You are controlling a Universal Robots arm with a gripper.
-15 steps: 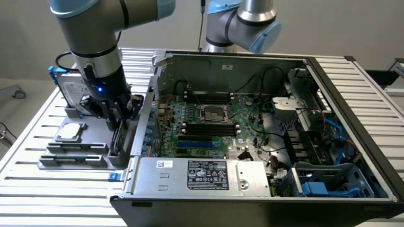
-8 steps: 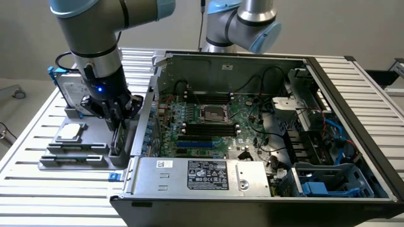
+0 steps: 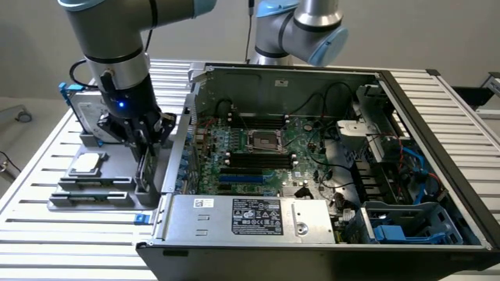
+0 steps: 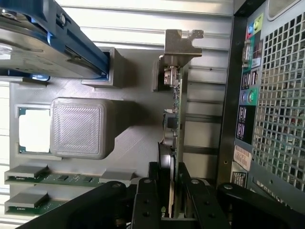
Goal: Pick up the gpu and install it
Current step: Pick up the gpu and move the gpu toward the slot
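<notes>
Closest to me, the open computer case [image 3: 437, 134] lies on the slatted tabletop [image 3: 70, 234]. Its grey power supply [image 3: 250, 216] runs along the front edge. The motherboard [image 3: 258, 146] is exposed behind it.

Just beside the case, on the exterior view's left, sits a grey parts holder [image 3: 58, 204]. Two narrow memory sticks [image 3: 90, 196] lie in its nearest slots. Behind them a processor chip [image 3: 86, 164] rests flat in a square pocket.

The gpu [image 3: 147, 172] stands on edge in a slot along the side of the holder nearest the case. It is upright and seated in the holder.

The arm reaches straight down over the card, and the tool [image 3: 143, 146] is closed on its upper edge. In the wrist view the tool [image 4: 169, 181] pinches the gpu [image 4: 174, 109] from both faces. The black fingers [image 4: 145, 200] lie against the card, and the card's metal bracket [image 4: 177, 45] is at the end away from them. The case's perforated rear panel [image 4: 281, 95] is right alongside.

Further back on the holder, a silver hard drive in a blue frame [image 3: 86, 111] leans tilted. Beyond the case, a second arm [image 3: 305, 29] hangs over the far wall.
</notes>
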